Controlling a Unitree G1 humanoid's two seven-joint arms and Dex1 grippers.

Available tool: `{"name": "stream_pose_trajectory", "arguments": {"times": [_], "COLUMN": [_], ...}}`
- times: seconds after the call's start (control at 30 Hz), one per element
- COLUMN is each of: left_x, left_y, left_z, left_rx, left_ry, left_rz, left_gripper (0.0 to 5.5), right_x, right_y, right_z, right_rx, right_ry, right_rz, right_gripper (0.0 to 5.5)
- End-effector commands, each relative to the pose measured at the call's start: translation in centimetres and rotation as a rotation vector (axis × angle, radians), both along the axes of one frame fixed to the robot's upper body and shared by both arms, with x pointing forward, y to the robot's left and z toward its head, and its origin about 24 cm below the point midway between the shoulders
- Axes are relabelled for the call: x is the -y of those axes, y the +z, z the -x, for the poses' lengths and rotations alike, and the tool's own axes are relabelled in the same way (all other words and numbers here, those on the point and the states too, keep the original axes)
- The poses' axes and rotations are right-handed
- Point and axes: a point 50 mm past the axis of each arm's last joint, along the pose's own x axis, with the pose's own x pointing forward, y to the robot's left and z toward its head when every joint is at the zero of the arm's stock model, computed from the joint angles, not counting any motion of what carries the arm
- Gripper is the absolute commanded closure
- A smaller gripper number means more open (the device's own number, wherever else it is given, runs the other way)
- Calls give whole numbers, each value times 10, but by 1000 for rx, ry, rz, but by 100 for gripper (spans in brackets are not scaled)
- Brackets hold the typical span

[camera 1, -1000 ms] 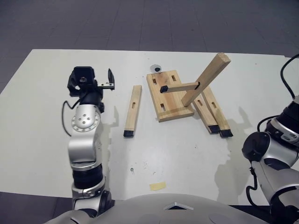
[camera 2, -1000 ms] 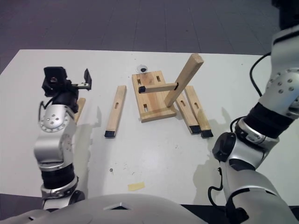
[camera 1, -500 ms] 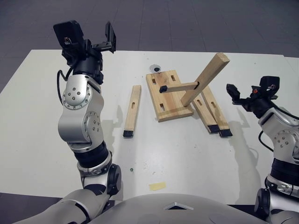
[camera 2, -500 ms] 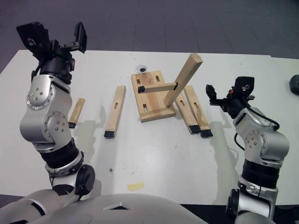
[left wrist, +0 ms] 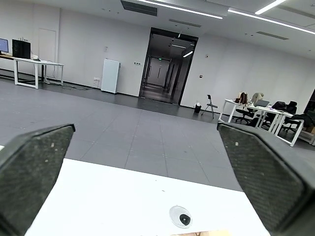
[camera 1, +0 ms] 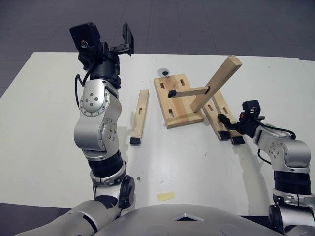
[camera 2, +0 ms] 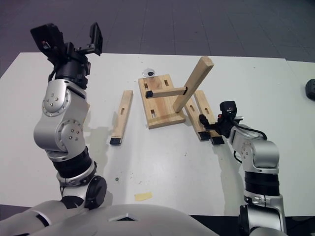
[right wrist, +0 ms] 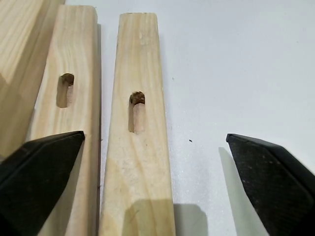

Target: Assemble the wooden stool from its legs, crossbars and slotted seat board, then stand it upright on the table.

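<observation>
The slotted seat board (camera 1: 176, 103) lies flat mid-table. One leg (camera 1: 217, 82) stands tilted in it, and a crossbar (camera 1: 190, 91) juts from that leg's side. Two more legs (camera 1: 219, 116) lie side by side just right of the board. A fourth leg (camera 1: 140, 114) lies to the board's left. My right gripper (camera 1: 230, 126) hovers low at the black-capped ends of the two lying legs, open, straddling the outer slotted leg (right wrist: 140, 123) beside its neighbour (right wrist: 74, 98). My left gripper (camera 1: 107, 45) is raised high over the table's back left, open and holding nothing, its pads (left wrist: 34, 162) wide apart.
A small round black-and-white object (camera 1: 165, 72) sits behind the board. A scrap of yellow tape (camera 1: 166, 195) lies near the front edge. A dark object (camera 2: 310, 88) sits past the table's right side. The white table (camera 1: 39, 128) has bare room on its left half.
My right gripper has dropped down and in toward the capped ends of the two lying legs. My left arm, lifted high earlier, has shifted slightly right. The wooden parts have not moved.
</observation>
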Motion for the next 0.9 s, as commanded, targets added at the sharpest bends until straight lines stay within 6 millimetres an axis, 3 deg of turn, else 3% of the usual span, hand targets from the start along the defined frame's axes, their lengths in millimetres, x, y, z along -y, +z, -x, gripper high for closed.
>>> {"name": "stream_pose_trajectory", "arguments": {"times": [0.03,0.2,0.57,0.7,0.9], "left_x": [0,0,-5,-5,-5], "left_y": [-3,-5,-8,-9,-10], "left_z": [0,1,0,-2,-3], "left_rx": [-10,-14,-31,-40,-45], "left_ry": [13,30,57,62,65], "left_rz": [7,9,18,19,17], "left_gripper": [10,10,10,10,10], "right_x": [10,21,1,2,6], "right_y": [-5,-9,9,12,8], "right_z": [0,1,-11,-15,-15], "right_rx": [-59,-118,-113,-122,-150], "right_ry": [-17,-22,70,64,59], "right_rz": [61,111,27,35,77], "right_gripper": [13,90,278,347,348]}}
